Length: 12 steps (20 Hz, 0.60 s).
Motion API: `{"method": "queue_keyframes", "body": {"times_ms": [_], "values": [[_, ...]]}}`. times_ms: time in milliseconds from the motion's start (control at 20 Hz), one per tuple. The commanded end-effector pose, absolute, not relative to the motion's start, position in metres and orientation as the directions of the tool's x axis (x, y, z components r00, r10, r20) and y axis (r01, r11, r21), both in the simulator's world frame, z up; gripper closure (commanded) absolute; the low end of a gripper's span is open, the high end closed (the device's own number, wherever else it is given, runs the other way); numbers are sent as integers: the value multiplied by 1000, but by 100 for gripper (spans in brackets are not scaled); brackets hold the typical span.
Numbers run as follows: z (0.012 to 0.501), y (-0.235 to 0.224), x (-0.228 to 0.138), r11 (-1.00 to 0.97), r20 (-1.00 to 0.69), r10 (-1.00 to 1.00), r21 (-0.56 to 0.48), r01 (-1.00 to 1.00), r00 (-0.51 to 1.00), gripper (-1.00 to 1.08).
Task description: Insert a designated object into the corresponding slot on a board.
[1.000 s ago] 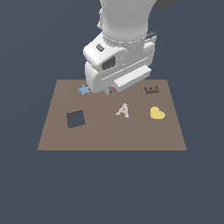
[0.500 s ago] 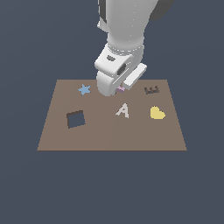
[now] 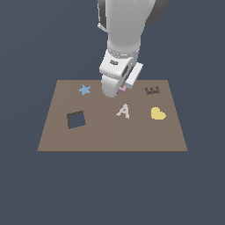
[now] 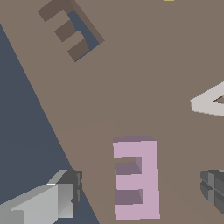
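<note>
Since a second ago the arm has swung over from the star side, so the open claw (image 4: 135, 192) now straddles the pink E (image 4: 134, 180) on the board (image 3: 110, 136). Centre, drop straight, then squeeze; slot (image 3: 152, 91) sits just right.

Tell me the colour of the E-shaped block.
Pink-lilac; the E-shaped block shows best in the wrist view.

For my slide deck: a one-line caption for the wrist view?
Open gripper straddling the pink E block on the board, E-shaped slot nearby.
</note>
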<state>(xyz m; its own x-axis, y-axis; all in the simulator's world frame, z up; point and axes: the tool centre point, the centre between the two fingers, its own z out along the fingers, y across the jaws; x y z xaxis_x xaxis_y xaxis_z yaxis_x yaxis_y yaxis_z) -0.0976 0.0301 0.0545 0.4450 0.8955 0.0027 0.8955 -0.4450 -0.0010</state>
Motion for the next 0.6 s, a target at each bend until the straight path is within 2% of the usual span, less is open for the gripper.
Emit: {"method": "queue_keyframes", "body": {"times_ms": [0, 550], "values": [[52, 29, -100, -422, 2, 907, -1, 907, 422, -92], [40, 28, -101, -413, 0, 911, 0, 911, 413, -92]]}}
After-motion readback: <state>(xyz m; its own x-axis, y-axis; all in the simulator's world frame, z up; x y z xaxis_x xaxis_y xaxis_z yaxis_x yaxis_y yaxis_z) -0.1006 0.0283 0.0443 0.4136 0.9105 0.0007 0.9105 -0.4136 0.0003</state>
